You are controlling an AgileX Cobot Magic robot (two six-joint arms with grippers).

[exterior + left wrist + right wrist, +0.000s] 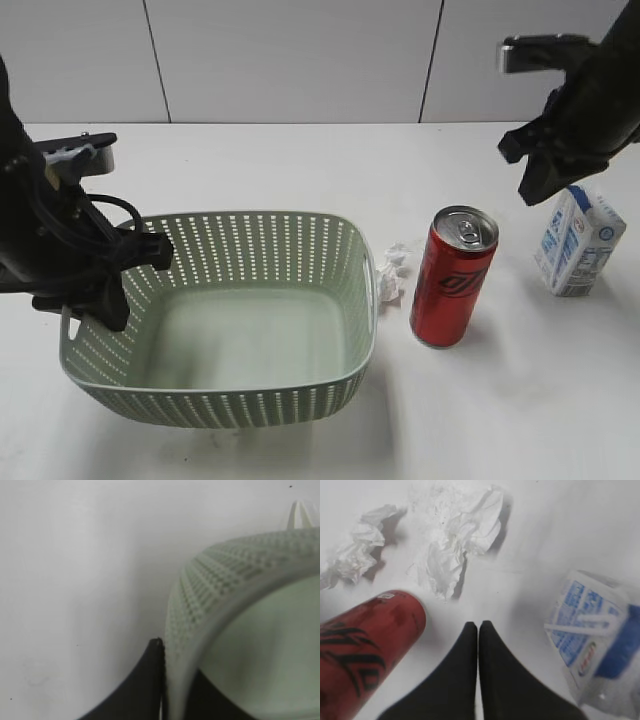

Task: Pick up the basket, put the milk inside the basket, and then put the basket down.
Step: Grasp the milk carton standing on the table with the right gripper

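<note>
White surface: we find a plain table before pale wall panels.
Basket: sage-green, left of centre, its left end slightly raised.
Left gripper: we see its fingers pinching the basket's left wall, one each side.
Right gripper: raised over the table, tips pressed together, holding nothing.
Milk: upright at far right, near the red can.
Crumpled paper: beyond the can.
</note>
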